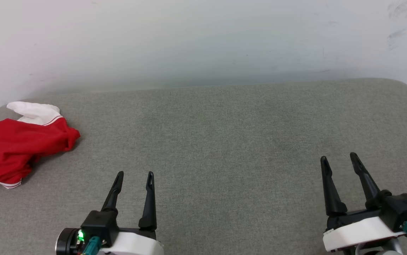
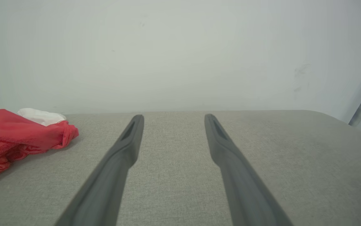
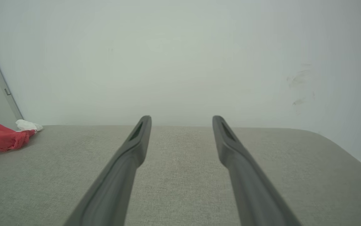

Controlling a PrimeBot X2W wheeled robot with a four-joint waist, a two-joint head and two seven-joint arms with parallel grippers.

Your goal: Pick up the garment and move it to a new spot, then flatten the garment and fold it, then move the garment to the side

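matt red garment (image 1: 12, 148), matt woven cushion (image 1: 224, 141)

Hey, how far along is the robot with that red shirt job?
Nothing looks done: the garment lies crumpled at the left end of the grey cushion. Nothing in hand: the left gripper and right gripper are open, empty, apart from it. Left: pick up, move, flatten, fold, set aside.

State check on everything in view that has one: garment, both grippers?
garment: crumpled in a heap at the left end of the grey surface, not folded, not held.
left gripper: open, empty, apart from the garment.
right gripper: open, empty, over bare fabric far from the garment.
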